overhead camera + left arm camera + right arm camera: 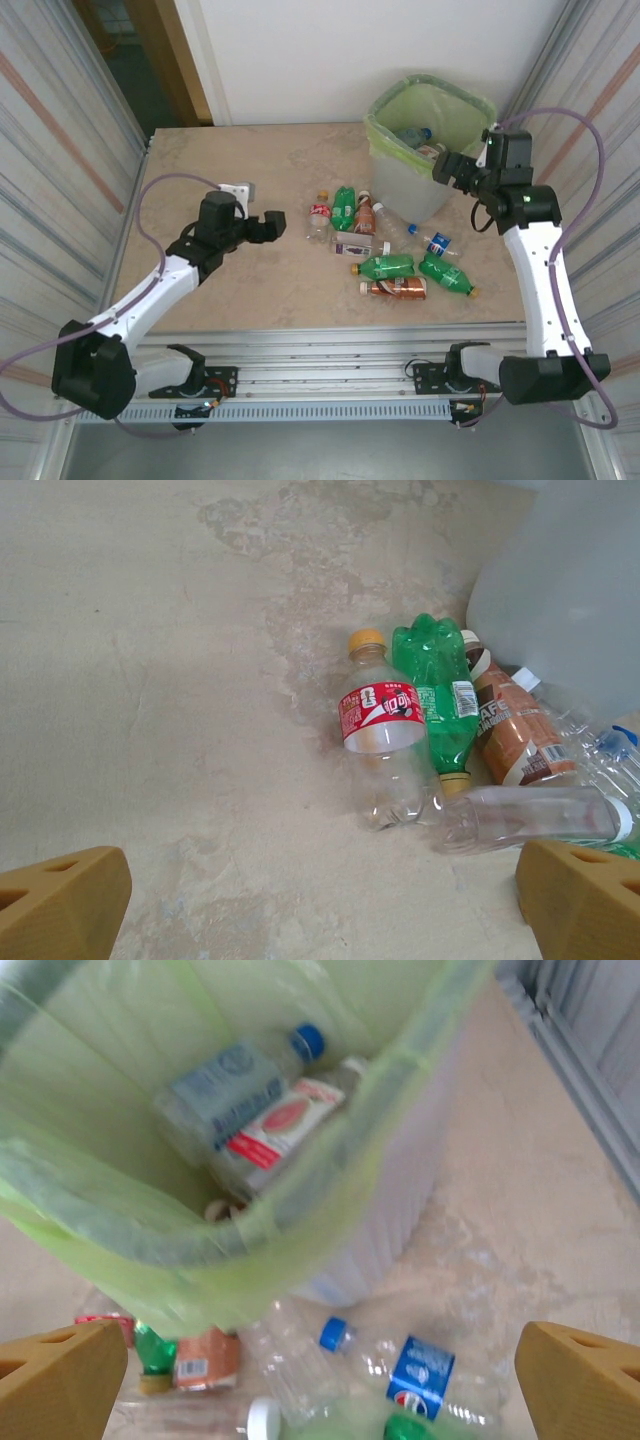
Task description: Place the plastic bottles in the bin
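Note:
The bin (405, 185), lined with a light green bag, stands at the back right of the table. Two plastic bottles lie inside it, one blue-capped (240, 1080) and one red-labelled (285, 1125). Several more lie in a loose cluster in front of the bin: a clear red-labelled one (318, 217) (383, 730), green ones (343, 207) (437, 690), brown ones (397, 288) (515, 730) and a blue-labelled one (437, 243) (420, 1370). My left gripper (275, 227) (320, 910) hangs open just left of the cluster, empty. My right gripper (450, 168) (320, 1390) is open and empty above the bin's near right rim.
A small white block (238, 188) is mounted on top of the left gripper. Corrugated metal walls close in both sides. Bare tabletop stretches left of the bottles.

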{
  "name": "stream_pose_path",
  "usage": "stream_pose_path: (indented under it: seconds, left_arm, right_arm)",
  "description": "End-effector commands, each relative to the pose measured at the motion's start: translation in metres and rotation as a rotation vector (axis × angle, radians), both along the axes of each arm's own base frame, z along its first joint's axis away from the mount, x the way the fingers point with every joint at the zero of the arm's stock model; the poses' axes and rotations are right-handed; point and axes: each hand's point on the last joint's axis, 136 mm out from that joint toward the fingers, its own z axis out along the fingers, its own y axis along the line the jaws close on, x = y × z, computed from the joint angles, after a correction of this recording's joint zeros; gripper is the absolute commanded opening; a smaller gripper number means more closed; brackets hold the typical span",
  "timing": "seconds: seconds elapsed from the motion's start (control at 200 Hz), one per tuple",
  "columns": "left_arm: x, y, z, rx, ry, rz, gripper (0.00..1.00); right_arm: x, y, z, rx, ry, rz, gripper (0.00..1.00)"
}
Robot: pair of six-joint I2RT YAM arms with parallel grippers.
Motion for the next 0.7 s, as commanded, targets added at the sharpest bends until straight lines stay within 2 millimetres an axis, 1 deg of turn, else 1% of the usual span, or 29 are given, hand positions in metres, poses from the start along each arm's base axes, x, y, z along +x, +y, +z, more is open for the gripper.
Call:
stream_pose_path:
  seconds: [0.0,0.08,0.13,0.175,0.26,0.411,0.551,0.691]
  left_arm:
    - [0.009,-0.012,0.005,-0.013,0.007,-0.049,0.99]
    - [0.016,-0.019,-0.004,-0.018,0.041,-0.069,0.99]
    - [0.019,-0.024,-0.013,-0.016,0.072,-0.079,0.99]
    - [0.023,-0.027,-0.019,-0.014,0.092,-0.083,0.99]
    - [0.031,-0.032,-0.027,-0.013,0.121,-0.087,0.99]
    - [0.044,-0.036,-0.033,-0.008,0.141,-0.078,0.99]
    - [0.05,-0.035,-0.046,0.028,0.179,-0.066,0.99]
    - [0.052,-0.039,-0.059,0.024,0.209,-0.075,0.99]
  right_arm:
    - [-0.022,-0.007,0.0,0.038,-0.024,-0.068,0.98]
    - [-0.034,-0.008,-0.006,0.05,-0.018,-0.083,0.98]
    - [-0.04,-0.008,-0.009,0.056,-0.018,-0.086,0.98]
    - [-0.044,-0.009,-0.012,0.056,-0.013,-0.088,0.98]
    - [-0.05,-0.009,-0.023,0.056,0.018,-0.091,0.98]
    - [-0.049,-0.002,-0.042,0.067,0.071,-0.068,0.98]
    - [-0.045,0.007,-0.049,0.053,0.09,-0.049,0.98]
    - [-0.048,0.012,-0.053,0.023,0.08,-0.048,0.98]
